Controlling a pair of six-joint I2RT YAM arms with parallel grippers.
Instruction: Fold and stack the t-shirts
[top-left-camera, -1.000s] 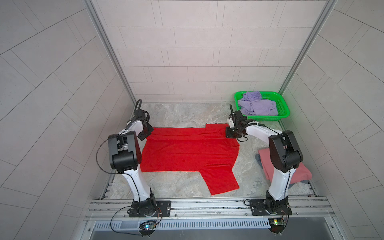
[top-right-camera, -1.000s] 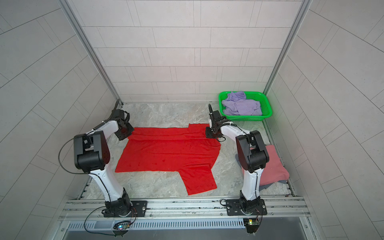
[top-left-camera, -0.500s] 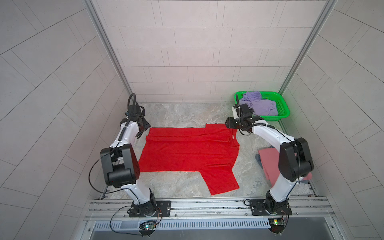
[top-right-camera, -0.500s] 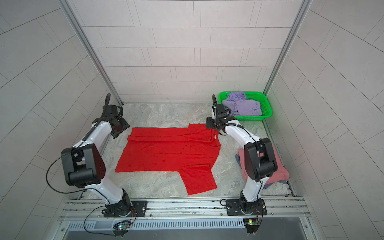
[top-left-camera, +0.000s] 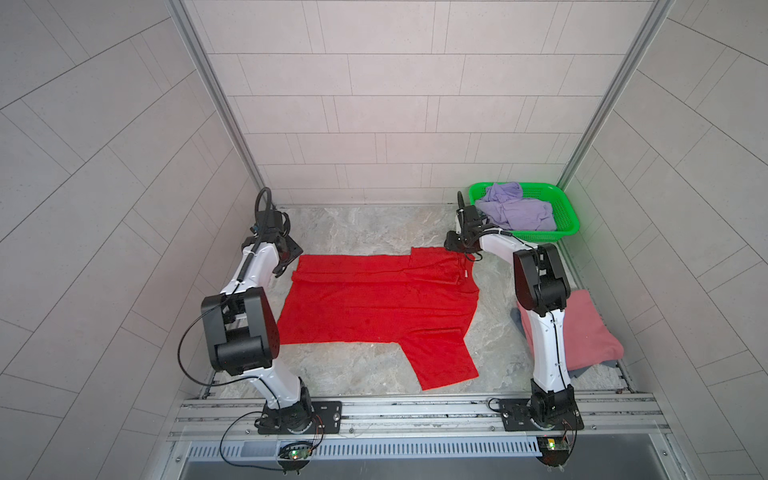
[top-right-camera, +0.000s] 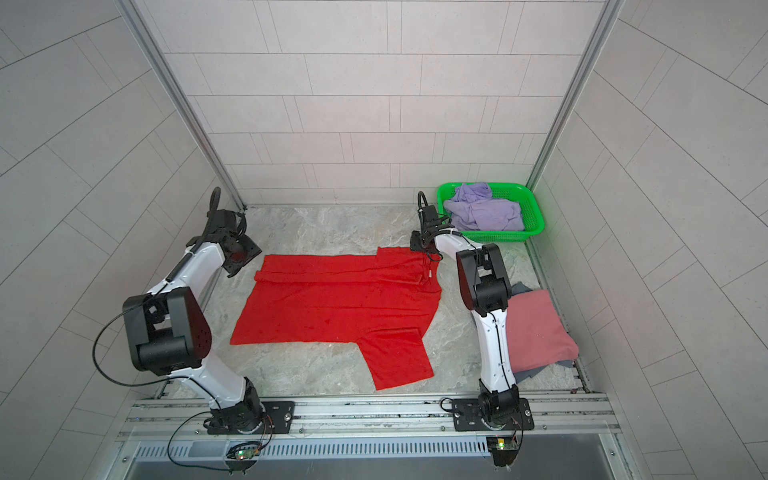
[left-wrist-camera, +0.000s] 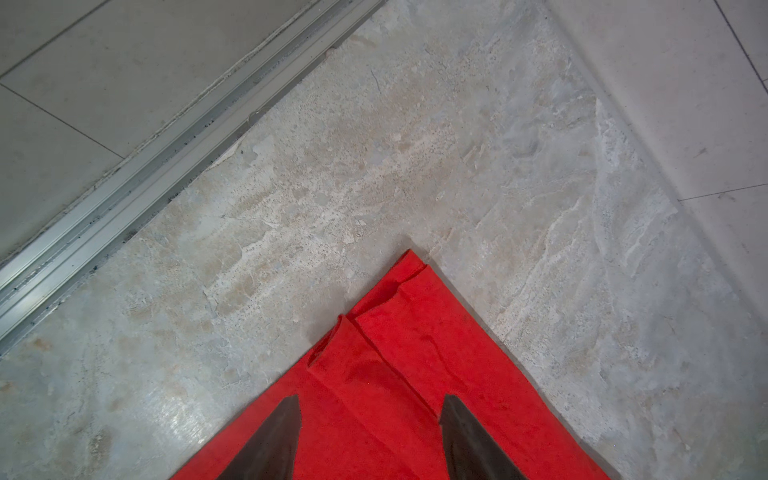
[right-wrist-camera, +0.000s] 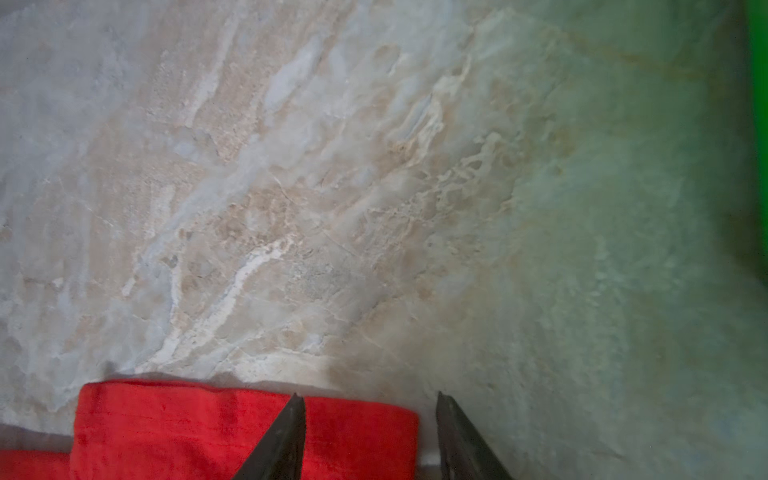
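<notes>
The red t-shirt (top-left-camera: 374, 303) (top-right-camera: 332, 307) lies spread flat on the marble table, one sleeve pointing to the front. My left gripper (top-left-camera: 286, 259) (top-right-camera: 241, 259) hovers open over its far left corner. In the left wrist view the gripper (left-wrist-camera: 370, 399) has only flat red cloth (left-wrist-camera: 415, 353) below it. My right gripper (top-left-camera: 453, 245) (top-right-camera: 417, 245) stands open at the far right corner. In the right wrist view the gripper (right-wrist-camera: 370, 397) straddles the shirt's edge (right-wrist-camera: 187, 424) without pinching it.
A pink t-shirt (top-left-camera: 586, 332) (top-right-camera: 536, 328) lies folded on a grey-blue one (top-left-camera: 590, 370) at the right, behind the right arm. A lavender t-shirt (top-left-camera: 515, 212) (top-right-camera: 482, 212) fills the green basket (top-left-camera: 565, 216) (top-right-camera: 536, 220) in the far right corner. Walls close in on three sides.
Both grippers opened and let go of the red shirt's far corners. They drew back from the cloth, and the far edge now lies flat.
</notes>
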